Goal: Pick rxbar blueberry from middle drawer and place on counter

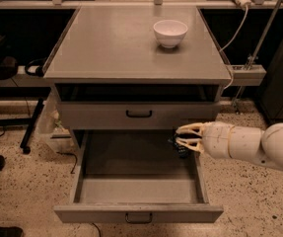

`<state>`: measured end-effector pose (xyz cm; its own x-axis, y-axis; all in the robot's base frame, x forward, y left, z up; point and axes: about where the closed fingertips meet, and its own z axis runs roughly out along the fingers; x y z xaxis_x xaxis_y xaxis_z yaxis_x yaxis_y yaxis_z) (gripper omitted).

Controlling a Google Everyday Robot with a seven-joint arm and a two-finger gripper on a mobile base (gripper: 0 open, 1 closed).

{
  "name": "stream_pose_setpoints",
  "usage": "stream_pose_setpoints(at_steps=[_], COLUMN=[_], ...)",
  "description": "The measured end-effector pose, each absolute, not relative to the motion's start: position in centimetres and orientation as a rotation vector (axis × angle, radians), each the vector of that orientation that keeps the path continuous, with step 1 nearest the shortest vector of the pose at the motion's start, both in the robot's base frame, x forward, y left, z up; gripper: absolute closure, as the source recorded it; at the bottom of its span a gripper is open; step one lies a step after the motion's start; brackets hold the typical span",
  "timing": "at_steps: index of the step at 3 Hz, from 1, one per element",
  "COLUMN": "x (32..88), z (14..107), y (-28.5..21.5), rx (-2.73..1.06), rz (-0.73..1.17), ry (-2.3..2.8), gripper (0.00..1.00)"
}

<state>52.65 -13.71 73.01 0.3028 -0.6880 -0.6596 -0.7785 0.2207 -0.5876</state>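
The pale two-finger pincer (181, 137) reaches in from the right over the right rear of the open, wide grey metal middle drawer (136, 189). Its fingers are clamped on the small dark-wrapped rxbar blueberry (180, 146). The broad flat grey counter (116, 43) carries a round white bowl (170, 32) towards its back right.

The bowl (170, 32) stands on the counter (106, 48), at its back right part. Below the counter is a closed drawer front (138, 114), and under it the middle drawer (131, 191) stands open toward the front. My end effector (184, 137) is over its back right corner, with the rxbar blueberry (180, 148) directly at its lower side.
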Motion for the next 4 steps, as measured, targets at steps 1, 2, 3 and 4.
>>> stream_pose_setpoints(at_steps=[1, 2, 3, 4], x=[53.1, 55.2, 58.4, 62.2], z=[80.2, 88.1, 94.0, 97.4], y=[-10.6, -6.2, -1.3, 2.5], rx=[-1.443, -1.406, -1.398, -1.419], rz=[0.187, 0.244, 0.262, 0.257], ry=[1.261, 1.129, 1.052, 1.043], gripper=[1.00, 1.00, 1.00, 1.00])
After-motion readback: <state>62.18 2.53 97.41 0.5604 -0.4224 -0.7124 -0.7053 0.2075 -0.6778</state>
